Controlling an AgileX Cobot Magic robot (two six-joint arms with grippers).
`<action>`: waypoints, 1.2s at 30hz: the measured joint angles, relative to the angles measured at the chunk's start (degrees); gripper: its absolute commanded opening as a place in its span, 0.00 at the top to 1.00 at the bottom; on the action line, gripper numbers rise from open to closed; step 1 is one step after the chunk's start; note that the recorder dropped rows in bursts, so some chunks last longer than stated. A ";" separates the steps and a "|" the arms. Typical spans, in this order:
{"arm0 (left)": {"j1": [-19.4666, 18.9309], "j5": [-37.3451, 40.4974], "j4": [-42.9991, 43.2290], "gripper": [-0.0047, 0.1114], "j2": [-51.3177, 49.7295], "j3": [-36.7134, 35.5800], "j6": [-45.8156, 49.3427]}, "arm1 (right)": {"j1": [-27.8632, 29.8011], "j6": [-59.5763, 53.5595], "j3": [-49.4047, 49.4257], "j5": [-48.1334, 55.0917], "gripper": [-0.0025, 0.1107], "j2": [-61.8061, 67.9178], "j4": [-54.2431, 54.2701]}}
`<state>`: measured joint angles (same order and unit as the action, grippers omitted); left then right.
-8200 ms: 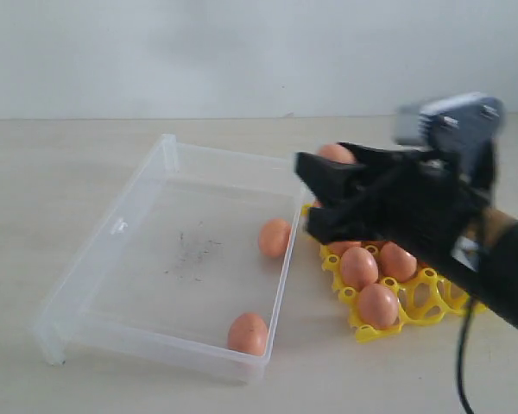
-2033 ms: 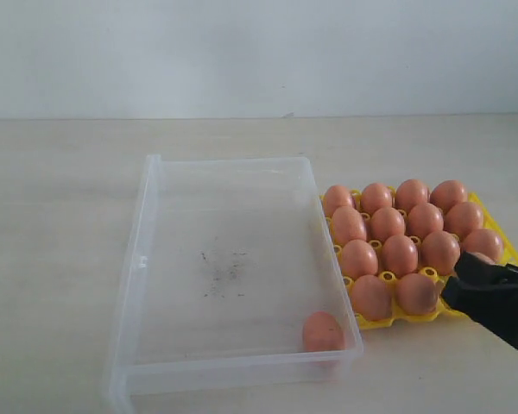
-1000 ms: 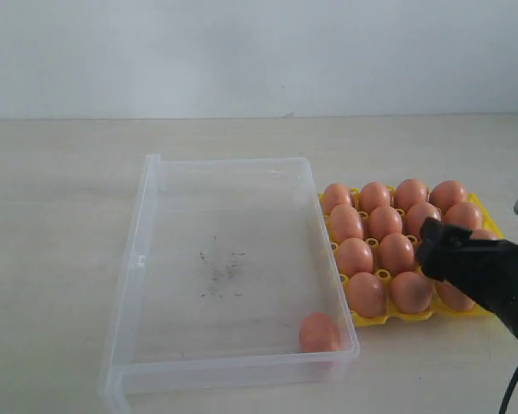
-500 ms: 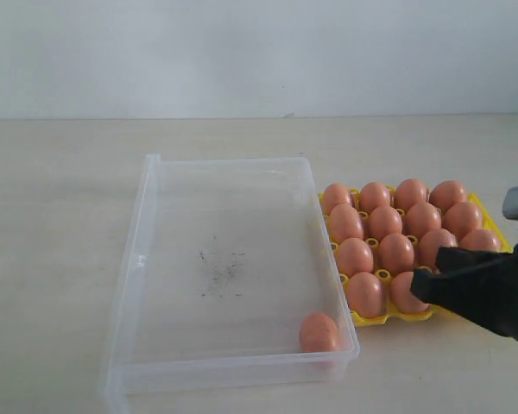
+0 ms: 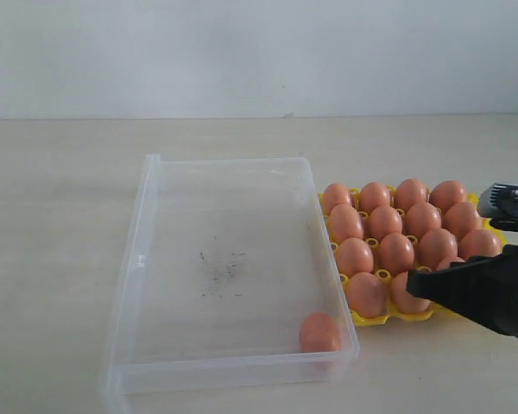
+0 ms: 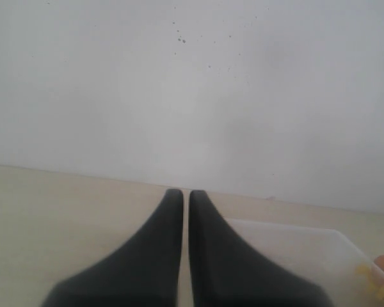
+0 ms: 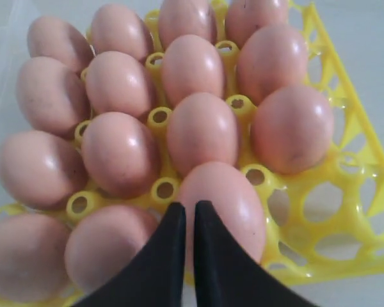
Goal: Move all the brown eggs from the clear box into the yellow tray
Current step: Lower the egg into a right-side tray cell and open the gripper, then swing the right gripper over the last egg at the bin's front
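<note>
Almost there: fifteen brown eggs (image 7: 201, 131) in the yellow tray (image 5: 387, 321), one short of full. The last egg (image 5: 319, 332) sits in the clear box's (image 5: 138, 259) front corner by the tray. The right gripper (image 5: 412, 283) and left gripper (image 6: 180, 195) are both closed, empty.

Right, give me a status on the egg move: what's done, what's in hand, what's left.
Done: fifteen brown eggs sit in the yellow tray.
In hand: nothing. The right end effector is shut and empty over the tray's near row, and the left end effector is shut too.
Left: one egg lies in the clear box at its near corner, and one corner cup is empty.
</note>
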<state>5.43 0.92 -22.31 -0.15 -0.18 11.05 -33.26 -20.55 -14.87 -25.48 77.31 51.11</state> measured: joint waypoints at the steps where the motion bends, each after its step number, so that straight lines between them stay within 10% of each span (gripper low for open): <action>1: 0.00 0.00 0.00 0.93 0.00 0.00 0.00 | 0.00 -0.26 -0.54 0.00 0.98 1.16 0.00; 19: 0.00 0.00 0.00 0.93 0.00 0.00 0.00 | 0.00 -1.05 -4.46 13.26 0.98 -6.70 -9.15; 28: 0.00 0.00 0.00 0.93 0.00 0.00 0.00 | 0.00 4.42 -30.47 61.74 0.89 -12.63 -19.52; 36: 0.00 0.00 0.00 0.93 0.00 0.00 0.00 | 0.00 24.09 -41.06 81.29 0.75 4.20 -35.02</action>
<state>5.43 0.92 -22.31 -0.15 -0.18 11.05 -33.26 3.54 -55.93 55.81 81.51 16.09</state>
